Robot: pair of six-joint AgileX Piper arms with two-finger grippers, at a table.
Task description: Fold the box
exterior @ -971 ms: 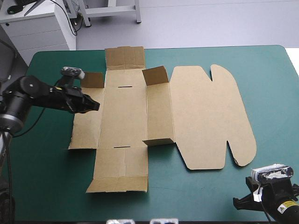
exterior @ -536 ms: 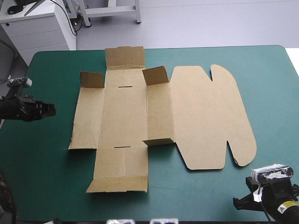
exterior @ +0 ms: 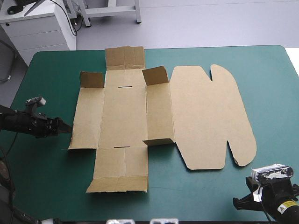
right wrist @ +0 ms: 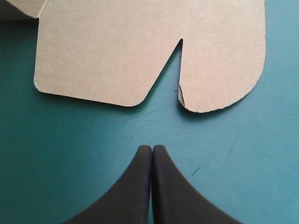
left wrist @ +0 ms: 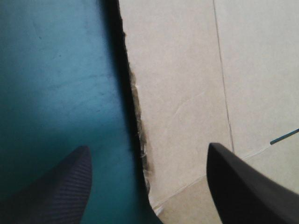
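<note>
Between the left jaws, which stand wide apart, runs the rough, frayed left edge of the box [left wrist: 187, 93]. One jaw sits over the bare teal-green cover [left wrist: 56, 70] of the bench, the other over the brown board. Whether either jaw touches the board cannot be told. Ahead of that second jaw a fold crease runs along the board, and just past the crease is a short slot [left wrist: 284, 136].

Seen from above, the left arm [exterior: 28, 122] lies low over the bench. Its jaws point at the near end of the left side panel [exterior: 86, 119], their tips right at its edge.

The box lies opened out over the middle of the bench, mostly flat. Farther ahead of the left jaws, past the base panel [exterior: 124, 114], the lid [exterior: 205, 116] is spread flat. Three small flaps stand raised:
- a far left flap [exterior: 92, 80] at the far end of the left side panel;
- a far right flap [exterior: 155, 75] at the far end of the strip between base and lid;
- a near flap [exterior: 159, 140] at that strip's near end.

The right jaws are pressed together, meeting in one pointed arch over bare cover by the bench's near right corner. Ahead of them, apart from their tips, lies the lid's near edge. There a narrow notch [right wrist: 180, 70] is cut between a wide rounded lobe [right wrist: 103, 60] and a smaller rounded ear [right wrist: 219, 70].
</note>
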